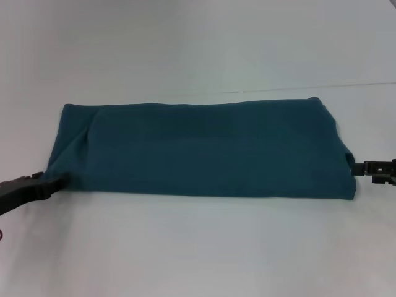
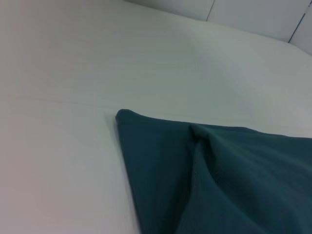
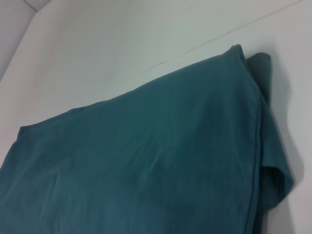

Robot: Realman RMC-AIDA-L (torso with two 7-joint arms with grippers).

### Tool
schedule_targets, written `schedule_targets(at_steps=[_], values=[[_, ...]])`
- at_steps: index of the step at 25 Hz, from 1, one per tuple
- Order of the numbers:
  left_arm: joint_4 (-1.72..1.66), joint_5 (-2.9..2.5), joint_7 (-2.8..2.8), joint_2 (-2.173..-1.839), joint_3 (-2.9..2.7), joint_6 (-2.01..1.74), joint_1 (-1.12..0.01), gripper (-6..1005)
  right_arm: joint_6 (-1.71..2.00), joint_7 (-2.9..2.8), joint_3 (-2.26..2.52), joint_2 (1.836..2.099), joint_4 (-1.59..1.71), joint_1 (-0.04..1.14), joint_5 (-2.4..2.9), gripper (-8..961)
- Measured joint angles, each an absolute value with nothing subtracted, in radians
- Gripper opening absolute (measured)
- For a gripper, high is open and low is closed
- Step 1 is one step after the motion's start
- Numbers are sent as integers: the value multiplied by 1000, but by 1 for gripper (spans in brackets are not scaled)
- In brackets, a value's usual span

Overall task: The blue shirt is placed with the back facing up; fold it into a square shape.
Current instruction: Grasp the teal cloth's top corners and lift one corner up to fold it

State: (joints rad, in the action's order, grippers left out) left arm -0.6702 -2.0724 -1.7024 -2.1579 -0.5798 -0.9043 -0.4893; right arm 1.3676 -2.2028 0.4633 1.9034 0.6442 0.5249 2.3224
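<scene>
The left end effector (image 1: 54,184) sits at the shirt's near left corner, touching it, probably to take this end; I cannot tell if it grips the cloth. The shirt (image 1: 204,148) lies flat on the white surface (image 1: 198,247) as a long band, plain side up. The right end effector (image 1: 362,168) is at the near right corner; its state I also cannot tell

The blue shirt (image 1: 204,148) is soft, matt woven-looking cloth, plain teal, with gentle creases and a stitched hem along its 3 o'clock edge. The table (image 1: 198,247) beneath is a smooth, pale, matt surface. The left gripper (image 1: 52,184) and right gripper (image 1: 362,167) look like black, matt plastic.
</scene>
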Motion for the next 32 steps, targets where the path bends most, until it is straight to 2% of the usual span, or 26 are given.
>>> schedule_targets(at_steps=[4, 12, 17, 23, 32], values=[[-670, -2072, -1704, -2160, -600, -870, -489, 720, 1367, -2203, 463, 1903, 644, 525, 2322, 813], [-676, -2076, -1720, -2161, -616, -849, -489, 480, 1367, -2204, 465, 1903, 644, 524, 2322, 813], [-678, -2077, -1722, -2161, -615, -849, -489, 240, 1367, -2204, 465, 1903, 644, 523, 2322, 812], [-684, -2077, -1726, -2161, -614, -854, -486, 27, 1367, -2204, 465, 1903, 640, 523, 2324, 780], [-724, -2085, -1754, -2161, -609, -916, -465, 27, 1310, -2207, 517, 1906, 596, 537, 2324, 725]])
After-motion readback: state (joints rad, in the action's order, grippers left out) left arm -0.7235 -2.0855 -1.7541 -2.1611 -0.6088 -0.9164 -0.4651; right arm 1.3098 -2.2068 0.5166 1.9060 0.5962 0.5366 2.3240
